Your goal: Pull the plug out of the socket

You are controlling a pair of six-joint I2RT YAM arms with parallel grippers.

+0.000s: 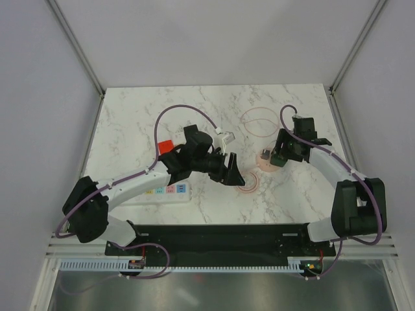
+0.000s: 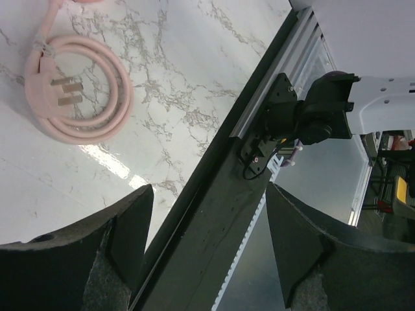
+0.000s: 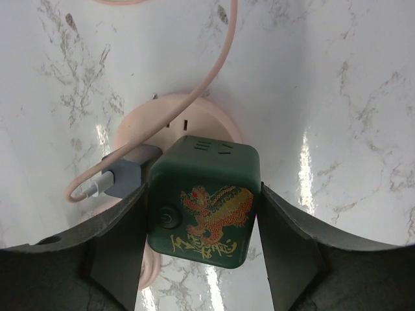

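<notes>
The socket (image 1: 170,190), a long white strip with pastel outlets, lies under my left forearm with nothing seen plugged into it. A dark green cube adapter (image 3: 204,201) with a gold lion print stands on a round pink outlet base (image 3: 139,126). My right gripper (image 3: 204,188) is shut on the cube, one finger on each side. A grey USB plug (image 3: 126,176) with a pink lead sits in the cube's side. A loose pink plug (image 2: 55,97) with bare prongs lies on its coiled pink cord (image 1: 248,183). My left gripper (image 2: 211,191) hangs open and empty, near that coil.
A pink cord loop (image 1: 259,120) lies on the marble behind the pink base (image 1: 266,163). A red block (image 1: 165,146) sits by the left arm's wrist. The black mounting rail (image 1: 220,236) runs along the near table edge, directly in the left wrist view.
</notes>
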